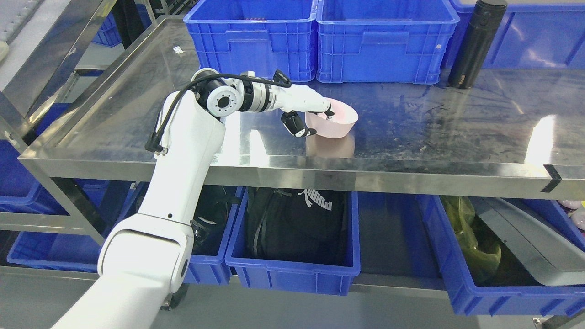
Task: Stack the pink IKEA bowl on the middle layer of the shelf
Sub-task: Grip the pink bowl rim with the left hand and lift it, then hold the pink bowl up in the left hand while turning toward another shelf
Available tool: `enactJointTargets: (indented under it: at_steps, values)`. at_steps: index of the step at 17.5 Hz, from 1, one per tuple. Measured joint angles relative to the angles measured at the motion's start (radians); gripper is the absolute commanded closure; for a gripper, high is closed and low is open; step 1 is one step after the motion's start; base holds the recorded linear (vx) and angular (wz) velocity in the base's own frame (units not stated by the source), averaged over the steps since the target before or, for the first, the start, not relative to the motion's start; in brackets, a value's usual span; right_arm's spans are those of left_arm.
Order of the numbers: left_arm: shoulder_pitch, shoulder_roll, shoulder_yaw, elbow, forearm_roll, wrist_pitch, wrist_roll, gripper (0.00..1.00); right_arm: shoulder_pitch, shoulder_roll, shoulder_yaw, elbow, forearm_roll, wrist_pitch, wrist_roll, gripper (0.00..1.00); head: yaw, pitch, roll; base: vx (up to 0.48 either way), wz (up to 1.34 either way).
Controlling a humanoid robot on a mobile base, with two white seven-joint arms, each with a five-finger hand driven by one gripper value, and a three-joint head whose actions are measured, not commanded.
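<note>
The left arm is reaching in from the near left over the steel shelf (411, 137), its middle layer. The left hand (308, 114) is grasping the pink bowl (336, 121) at the left rim, fingers (327, 109) hooking over the edge into the bowl and thumb pressing the outer wall below, likely so it can be carried without tipping. The bowl is just above the shelf, near its front edge. Farther right, blue crates (386, 43) are lining the far side, a black flask (475, 43) standing beside them. No second bowl is showing.
</note>
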Motion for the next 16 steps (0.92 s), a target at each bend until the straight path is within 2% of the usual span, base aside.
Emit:
enactJointTargets:
  at_steps: [6, 11, 16]
  values:
    - [0.005, -0.005, 0.111, -0.051, 0.043, -0.081, 0.010, 1.00, 0.000, 0.000, 0.000, 0.000, 0.000, 0.000, 0.002, 0.00, 0.0000, 0.000, 0.000, 0.000, 0.00]
    - [0.070, -0.007, 0.169, -0.146, 0.156, -0.120, 0.015, 1.00, 0.000, 0.000, 0.000, 0.000, 0.000, 0.000, 0.003, 0.00, 0.0000, 0.000, 0.000, -0.005, 0.07]
    - [0.165, -0.009, 0.196, -0.266, 0.243, -0.125, 0.011, 1.00, 0.000, 0.000, 0.000, 0.000, 0.000, 0.000, 0.005, 0.00, 0.0000, 0.000, 0.000, -0.059, 0.62]
